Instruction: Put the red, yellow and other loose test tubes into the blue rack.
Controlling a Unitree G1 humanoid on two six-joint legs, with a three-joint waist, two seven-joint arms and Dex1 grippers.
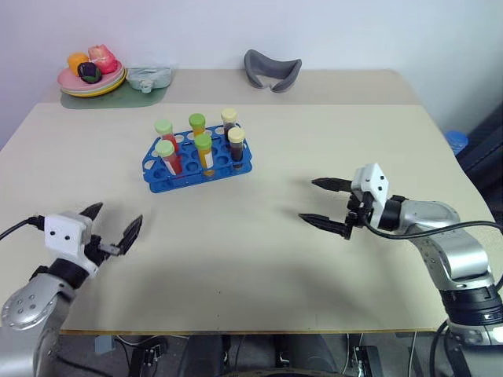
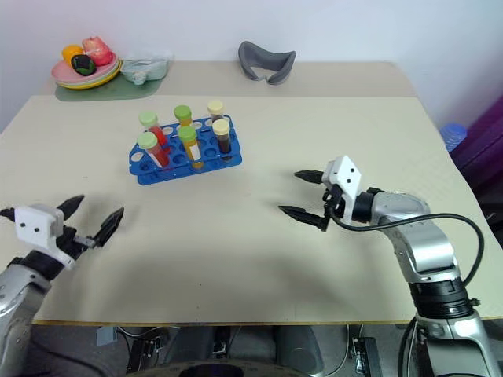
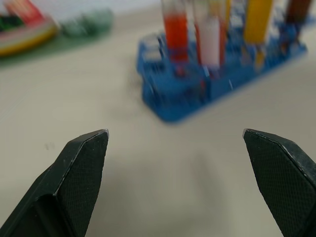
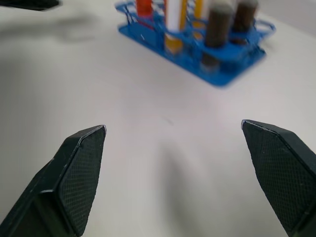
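Note:
The blue rack (image 1: 187, 181) stands left of the table's middle. Several test tubes stand upright in it: red-filled ones (image 1: 170, 159) with green caps, yellow-orange ones (image 1: 206, 155) with green caps, and dark brown ones (image 1: 236, 146) with cream caps. My left gripper (image 1: 115, 218) is open and empty, low over the near-left table, well in front of the rack. My right gripper (image 1: 308, 200) is open and empty too, right of the rack with its tips pointing left. The left wrist view shows the rack (image 3: 197, 98) beyond open fingers (image 3: 84, 168); the right wrist view does too (image 4: 222, 74).
A plate of toy fruit (image 1: 90, 78) on a green mat sits at the far left, with a pale green container (image 1: 148, 77) beside it. A grey curved object (image 1: 272, 71) lies at the far middle. The table's front edge (image 1: 251, 330) runs well in front of both grippers.

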